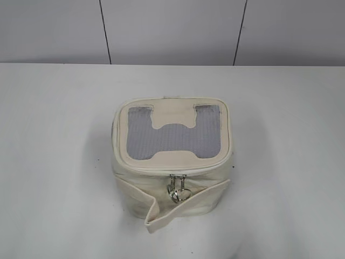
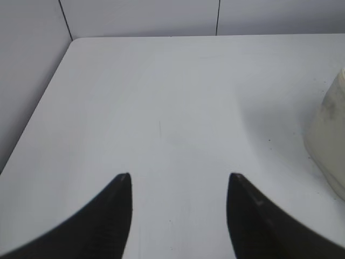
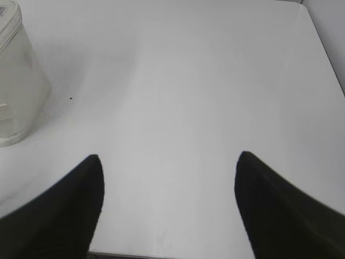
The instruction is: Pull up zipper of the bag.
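The cream-white bag (image 1: 172, 156) stands upright in the middle of the white table, its grey mesh panel (image 1: 173, 137) on top. The zipper track (image 1: 172, 166) runs around the top rim; its silver pulls with ring loops (image 1: 178, 190) hang together at the front middle. A loose cream strap (image 1: 183, 208) crosses the front side. My left gripper (image 2: 179, 181) is open and empty over bare table, with the bag's side (image 2: 329, 135) at the right edge. My right gripper (image 3: 170, 162) is open and empty, with the bag's side (image 3: 16, 81) at the upper left. Neither gripper shows in the exterior view.
The white table (image 1: 54, 135) ends at a grey panelled wall (image 1: 172, 32) at the back. Its left edge (image 2: 32, 124) shows in the left wrist view and its right edge (image 3: 323, 48) in the right wrist view.
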{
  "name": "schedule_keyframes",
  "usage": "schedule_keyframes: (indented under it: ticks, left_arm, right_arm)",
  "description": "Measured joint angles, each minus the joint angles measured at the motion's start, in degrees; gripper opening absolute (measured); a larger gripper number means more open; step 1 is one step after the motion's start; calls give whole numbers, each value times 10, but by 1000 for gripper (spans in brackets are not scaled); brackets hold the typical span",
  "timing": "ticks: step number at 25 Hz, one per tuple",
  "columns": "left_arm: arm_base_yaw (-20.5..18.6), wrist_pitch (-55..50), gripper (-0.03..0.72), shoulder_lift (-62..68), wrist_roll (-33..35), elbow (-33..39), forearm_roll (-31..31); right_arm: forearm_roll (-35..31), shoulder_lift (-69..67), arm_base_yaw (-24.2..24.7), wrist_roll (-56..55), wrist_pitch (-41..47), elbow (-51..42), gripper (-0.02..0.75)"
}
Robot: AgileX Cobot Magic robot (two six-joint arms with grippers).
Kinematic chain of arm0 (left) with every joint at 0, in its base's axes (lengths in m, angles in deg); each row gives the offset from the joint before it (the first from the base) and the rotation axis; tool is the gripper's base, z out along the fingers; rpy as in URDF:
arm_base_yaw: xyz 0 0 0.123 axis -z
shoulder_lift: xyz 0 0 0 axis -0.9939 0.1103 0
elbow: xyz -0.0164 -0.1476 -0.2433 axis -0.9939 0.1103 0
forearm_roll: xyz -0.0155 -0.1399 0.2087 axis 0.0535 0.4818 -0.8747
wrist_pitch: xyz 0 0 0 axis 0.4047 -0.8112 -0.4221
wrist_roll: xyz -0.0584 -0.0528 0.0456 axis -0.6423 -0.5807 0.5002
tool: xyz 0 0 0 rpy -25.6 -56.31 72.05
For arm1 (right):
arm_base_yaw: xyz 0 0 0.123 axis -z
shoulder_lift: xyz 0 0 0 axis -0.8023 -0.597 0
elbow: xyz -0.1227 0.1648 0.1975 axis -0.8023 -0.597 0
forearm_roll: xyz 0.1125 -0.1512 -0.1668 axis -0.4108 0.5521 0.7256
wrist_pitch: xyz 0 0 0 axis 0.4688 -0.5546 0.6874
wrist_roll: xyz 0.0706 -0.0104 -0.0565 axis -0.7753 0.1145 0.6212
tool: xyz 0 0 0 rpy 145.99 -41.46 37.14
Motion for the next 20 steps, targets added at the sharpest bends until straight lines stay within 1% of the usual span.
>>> schedule_keyframes:
  ticks: [20]
  left_arm:
    - [0,0,432,0,0,0,1]
  right_arm:
    - [0,0,0,0,0,0,587]
